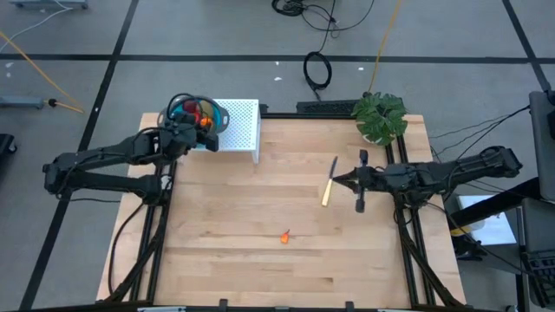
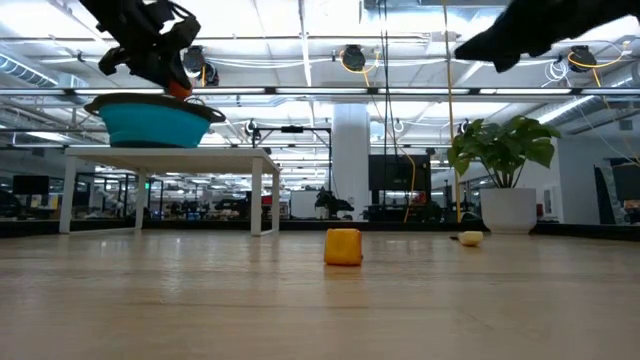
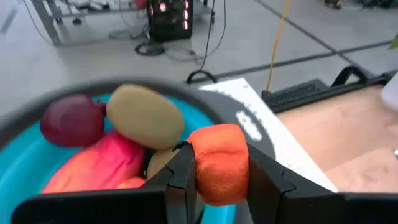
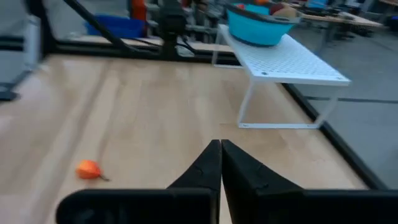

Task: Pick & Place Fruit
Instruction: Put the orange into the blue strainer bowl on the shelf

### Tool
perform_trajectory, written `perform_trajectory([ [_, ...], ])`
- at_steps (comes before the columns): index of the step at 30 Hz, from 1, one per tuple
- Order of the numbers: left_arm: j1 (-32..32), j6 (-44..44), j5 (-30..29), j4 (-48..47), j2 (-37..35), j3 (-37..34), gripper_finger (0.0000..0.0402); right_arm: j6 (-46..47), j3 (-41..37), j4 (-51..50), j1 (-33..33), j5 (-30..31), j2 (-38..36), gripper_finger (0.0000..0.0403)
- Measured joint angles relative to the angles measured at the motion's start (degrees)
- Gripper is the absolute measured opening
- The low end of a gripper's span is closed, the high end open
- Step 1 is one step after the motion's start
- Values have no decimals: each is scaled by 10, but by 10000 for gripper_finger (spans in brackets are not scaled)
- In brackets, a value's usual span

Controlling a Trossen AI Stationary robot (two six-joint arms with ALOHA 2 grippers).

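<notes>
My left gripper (image 1: 206,126) hangs over the teal bowl (image 1: 192,113), which stands on a white perforated shelf (image 1: 243,121) at the table's far left; it is shut on a small orange fruit piece (image 3: 217,158). In the bowl lie a dark red ball (image 3: 71,119), a brown-green oval (image 3: 146,115) and an elongated red-orange piece (image 3: 93,165). Another orange bit (image 1: 284,236) rests on the table toward the near edge. My right gripper (image 1: 340,180) is shut and holds nothing, hovering at mid-right beside the yellow-handled knife (image 1: 329,184). My left gripper pinches the orange fruit piece between its two fingers (image 3: 180,174), on two opposite sides (image 3: 200,163). The piece is lifted clear and sits just above the bowl's near rim (image 3: 205,109), by the fruit inside.
A potted plant (image 1: 379,117) stands at the far right corner. The knife lies flat just left of my right gripper. The shelf's legs (image 4: 249,102) stand on the wood. Bare wood (image 1: 225,199) spreads across the middle and near part of the table.
</notes>
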Motion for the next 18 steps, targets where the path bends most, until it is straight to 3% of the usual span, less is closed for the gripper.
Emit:
perform_trajectory([
  [9, 33, -19, 34, -24, 5, 0, 93, 17, -62, 3, 0, -79, -107, 1],
  [14, 52, -15, 63, -25, 10, 0, 97, 12, -93, 2, 0, -84, -142, 1],
  [18, 66, -22, 77, -26, 10, 0, 127, 28, -107, 3, 0, -83, -163, 1],
])
